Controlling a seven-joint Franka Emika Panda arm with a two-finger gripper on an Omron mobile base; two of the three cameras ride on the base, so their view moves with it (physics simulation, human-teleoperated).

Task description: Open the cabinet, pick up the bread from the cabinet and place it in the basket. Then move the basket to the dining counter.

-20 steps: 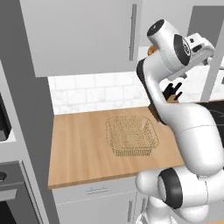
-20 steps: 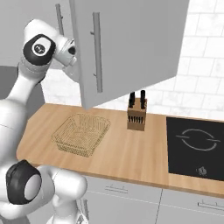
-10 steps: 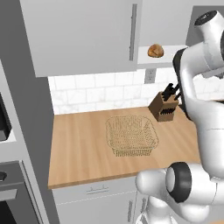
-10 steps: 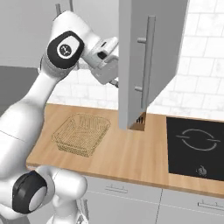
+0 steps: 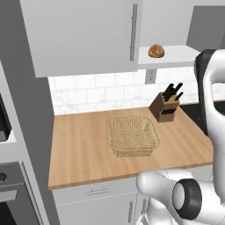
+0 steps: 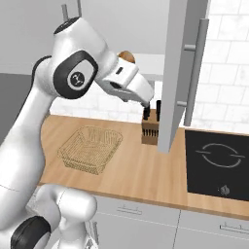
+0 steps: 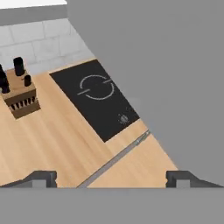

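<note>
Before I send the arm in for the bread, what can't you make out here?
- Bread: in the right base view, the arm hides most of it.
- Cabinet shelf: cut off by the arm in the left base view.
- Gripper: open in the hand view; it is visible beside the open door in the right base view.

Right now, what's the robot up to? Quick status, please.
Hand open, empty. Light-grey cabinet door swung open; small tan-brown bread on white shelf. Tan wire basket empty. Open door beside the hand.
</note>
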